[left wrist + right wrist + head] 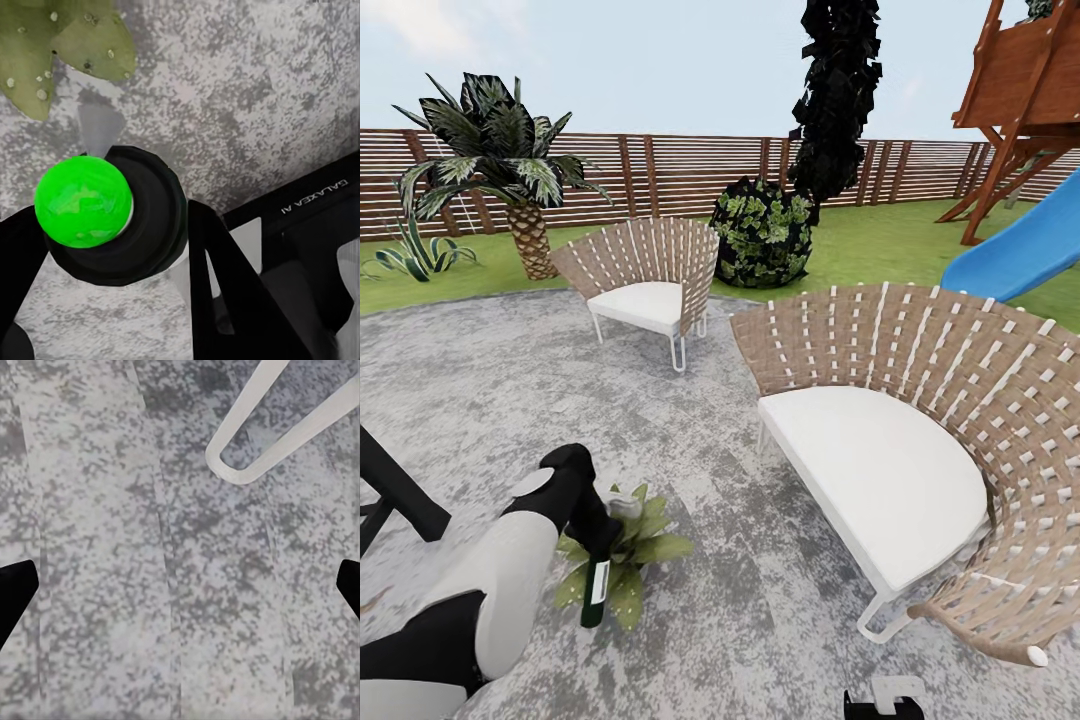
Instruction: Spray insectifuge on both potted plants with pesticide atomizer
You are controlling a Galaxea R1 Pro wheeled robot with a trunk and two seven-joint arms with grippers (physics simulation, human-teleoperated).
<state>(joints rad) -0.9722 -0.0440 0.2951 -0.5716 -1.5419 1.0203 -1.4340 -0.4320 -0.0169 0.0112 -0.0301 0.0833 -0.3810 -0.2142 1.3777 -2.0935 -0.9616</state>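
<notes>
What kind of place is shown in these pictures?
Most likely a home garden or backyard: a slatted wooden fence bounds a lawn, woven chairs stand on a stone patio, and a blue slide is nearby.

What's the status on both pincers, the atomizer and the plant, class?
Left pincer shut on atomizer, held over potted plant. Right pincer open above bare patio. Woven chair close at right, not blocking.

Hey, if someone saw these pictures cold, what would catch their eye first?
Probably the big woven chair with its white cushion, on the grey stone patio at the right. Then the left gripper holding the pesticide atomizer over a potted plant, its bright green dot vivid in the left wrist view.
</notes>
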